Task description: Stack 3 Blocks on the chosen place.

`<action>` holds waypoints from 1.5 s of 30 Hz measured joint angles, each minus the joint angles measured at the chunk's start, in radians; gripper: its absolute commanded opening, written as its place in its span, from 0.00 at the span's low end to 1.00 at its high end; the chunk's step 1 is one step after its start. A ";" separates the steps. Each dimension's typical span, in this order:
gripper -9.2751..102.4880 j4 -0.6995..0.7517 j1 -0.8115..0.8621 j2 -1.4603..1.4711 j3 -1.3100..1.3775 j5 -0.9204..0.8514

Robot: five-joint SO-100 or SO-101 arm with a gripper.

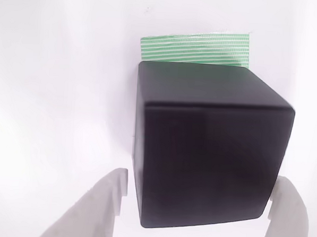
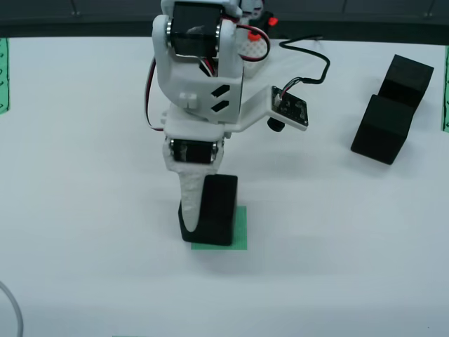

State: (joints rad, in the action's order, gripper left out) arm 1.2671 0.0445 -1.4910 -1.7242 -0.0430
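Pincer (image 1: 197, 197) straddles the first matte black plastic cube (image 1: 210, 153), one white finger (image 1: 98, 205) on each side in the wrist view. A sliver of white shows between each finger and the cube wall, so the fingers look spread slightly wider than the cube rather than pressing it; I read this as just after letting go, though contact lower down is hidden.

Cube sits on the small green-and-white striped square patch (image 2: 240, 228), the chosen place. In the overhead view, green shows along the cube's right and front edges, so it is shifted toward the patch's left and far side, not centred. In the wrist view a band of stripes peeks out beyond the cube's far top edge. Cube stands upright, top face level, a fair base for the next one.

Two more matte black cubes (image 2: 391, 109) wait at the right of the overhead view, touching each other, the nearer one angled, well apart from the patch. Judgement: first of three placed; next is to lift straight up before swinging right, as a sideways move could drag the cube off the patch.

White desk (image 2: 91, 232) is bare around the patch. A black cable (image 2: 309, 70) trails behind the arm, above the route to the spare cubes.
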 measured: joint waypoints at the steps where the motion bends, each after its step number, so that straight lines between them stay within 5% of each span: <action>1: 0.39 0.000 0.000 0.002 0.000 0.000; 16: 0.43 0.052 -0.126 -0.123 0.009 0.002; 25: 0.43 0.179 -0.689 -0.388 -0.008 0.021; 34: 0.43 0.224 -1.330 -0.396 0.012 0.262; 45: 0.43 0.291 -1.451 -0.167 0.034 0.367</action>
State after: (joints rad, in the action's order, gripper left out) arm 1.5585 -1.4067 -1.6582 -1.6904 0.3237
